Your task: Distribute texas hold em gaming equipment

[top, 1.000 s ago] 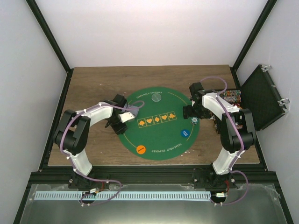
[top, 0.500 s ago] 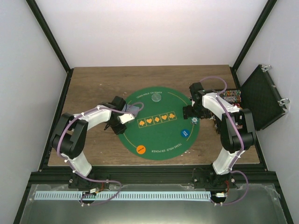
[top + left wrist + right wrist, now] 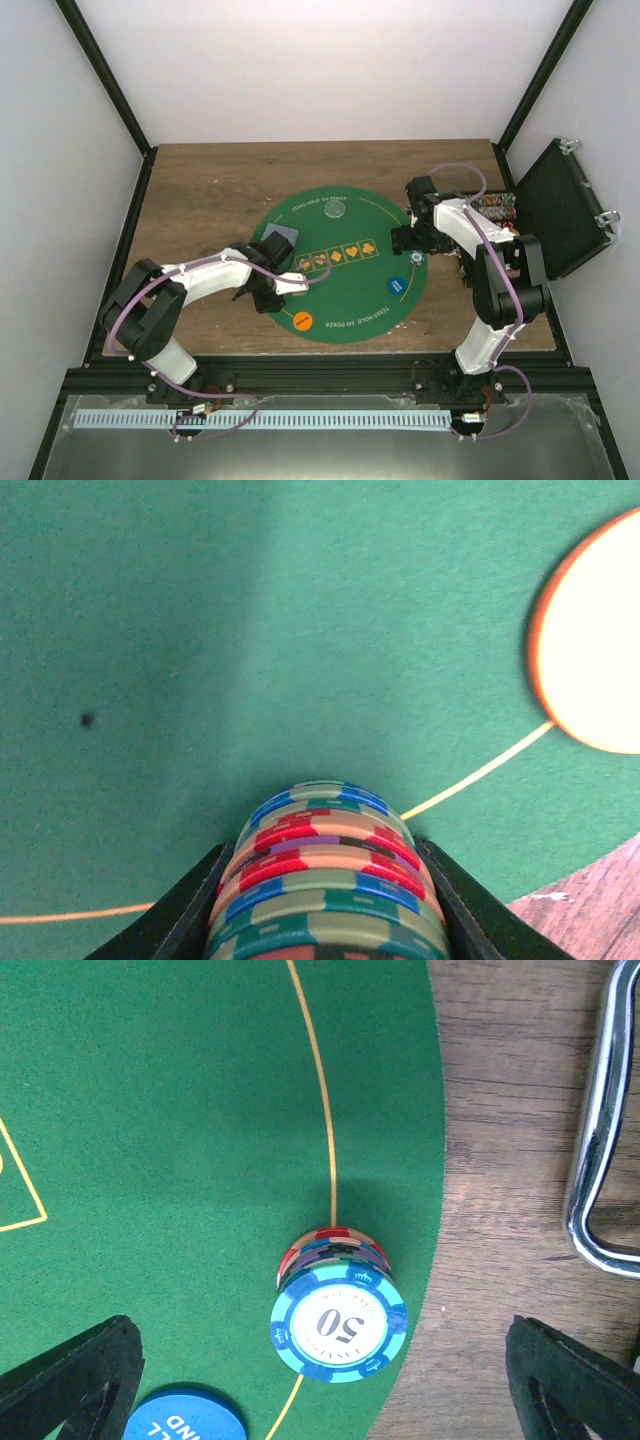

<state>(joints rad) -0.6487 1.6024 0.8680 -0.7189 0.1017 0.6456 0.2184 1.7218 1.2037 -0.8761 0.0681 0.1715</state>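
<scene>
The left hand [image 3: 286, 287] is clamped on a stack of chips [image 3: 325, 875]. The stack's long way runs down toward the green mat [image 3: 300, 630], near the orange disc [image 3: 301, 321] (the top camera hides these chips under the hand). The right hand [image 3: 320, 1370] is wide apart over a second stack [image 3: 338, 1320], which stands upright at the mat's right edge. Only the right wrist camera shows the 50 on top.

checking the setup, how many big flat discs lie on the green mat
3: orange disc near-left on the mat, blue disc near-right, clear-grey disc at its far edge; the left arm may hide more.
</scene>
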